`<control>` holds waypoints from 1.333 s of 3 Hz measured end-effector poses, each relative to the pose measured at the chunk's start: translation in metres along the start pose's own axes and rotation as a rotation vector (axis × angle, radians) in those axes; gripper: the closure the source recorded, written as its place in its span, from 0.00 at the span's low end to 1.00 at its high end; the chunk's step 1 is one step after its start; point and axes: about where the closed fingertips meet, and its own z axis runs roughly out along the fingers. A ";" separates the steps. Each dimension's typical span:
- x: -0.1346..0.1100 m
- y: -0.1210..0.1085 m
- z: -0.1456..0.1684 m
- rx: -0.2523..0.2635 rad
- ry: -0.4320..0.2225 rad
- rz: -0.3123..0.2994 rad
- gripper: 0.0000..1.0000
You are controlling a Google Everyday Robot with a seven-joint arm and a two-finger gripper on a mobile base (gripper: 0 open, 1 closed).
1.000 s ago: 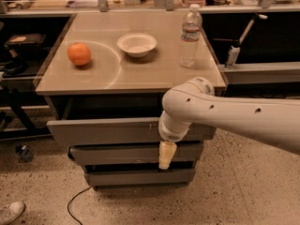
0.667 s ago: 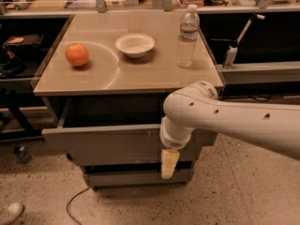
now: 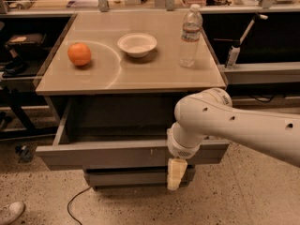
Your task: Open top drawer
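Note:
The top drawer (image 3: 108,154) is a wide grey metal drawer under the cabinet top, and it stands pulled out toward me. Its flat front faces me, and its side wall (image 3: 62,123) and dark inside show behind it. My gripper (image 3: 174,174) hangs from the white arm (image 3: 220,121), low against the right part of the drawer front, its pale tip reaching below the front's lower edge. A narrower grey drawer front (image 3: 126,177) sits below, pushed in.
An orange (image 3: 79,54), a white bowl (image 3: 137,44) and a water bottle (image 3: 190,35) stand on the tan cabinet top (image 3: 140,76). Benches flank the cabinet left and right. A cable (image 3: 75,199) and a shoe (image 3: 9,213) lie on the floor at the left.
The top drawer has slid further out toward me, exposing more of its inside. My arm and gripper have moved back with the drawer front.

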 end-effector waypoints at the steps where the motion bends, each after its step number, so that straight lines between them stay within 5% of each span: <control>1: 0.000 0.013 0.014 -0.043 0.014 -0.028 0.00; 4: 0.004 0.023 0.008 -0.060 0.023 -0.019 0.00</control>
